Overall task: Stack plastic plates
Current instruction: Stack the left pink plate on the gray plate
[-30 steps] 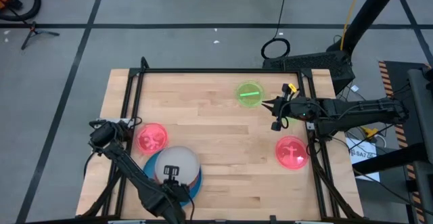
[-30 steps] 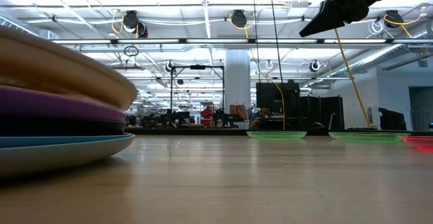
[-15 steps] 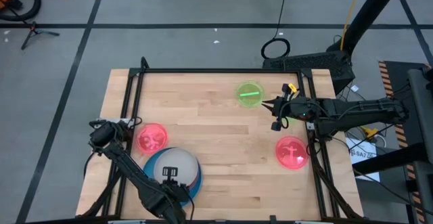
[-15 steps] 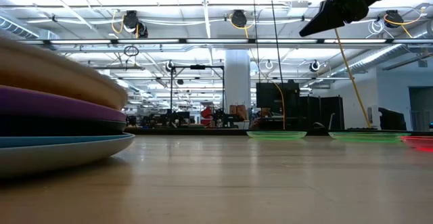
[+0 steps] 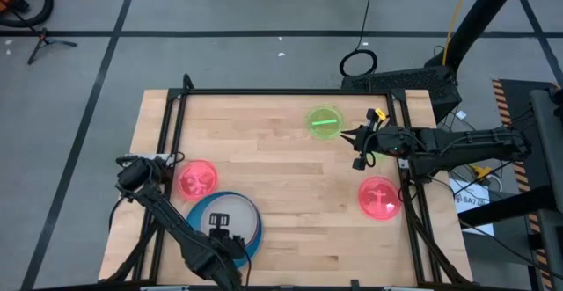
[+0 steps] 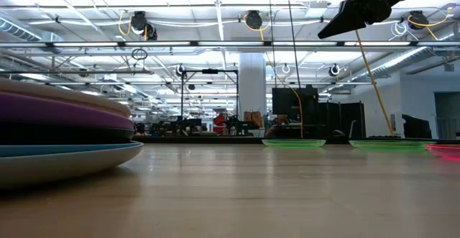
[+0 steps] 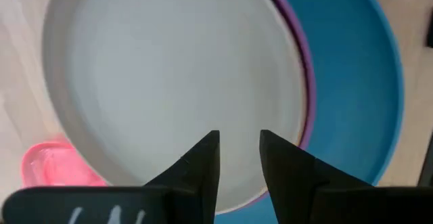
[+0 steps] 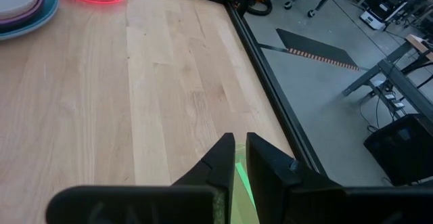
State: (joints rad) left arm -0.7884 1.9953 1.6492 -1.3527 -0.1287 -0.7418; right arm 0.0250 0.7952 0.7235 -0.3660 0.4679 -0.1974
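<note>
**A:** While the left gripper (image 7: 235, 158) hangs right over the stack, fingers spread a little and pinching nothing, the whitish plate (image 7: 172, 92) lies flat on the purple plate (image 6: 68, 110), with the big blue plate (image 5: 252, 223) at the bottom, near the table's (image 5: 281, 163) front left corner.

**B:** Right side?

**A:** Right gripper (image 8: 238, 158) hovers over the far right of the table, just beside a green plate (image 5: 324, 121). Fingers nearly pressed together, nothing between them.

**B:** Loose ones left?

**A:** One pink plate (image 5: 197, 179) just beside the stack, another pink plate (image 5: 379, 197) near the right edge, plus two green ones.

**B:** Risks?

**A:** My read: the fingertips sit low over the whitish rim. Pull back sideways instead of up and they could drag the top plate off-centre. The stack already sits skewed on the blue one, purple showing on one side only.

**B:** And the small ones?

**A:** Thin, slick, flat on the wood. A near-closed pincer could skate over the rim or flip the plate. The pink one by the right edge could get pushed off.
</note>
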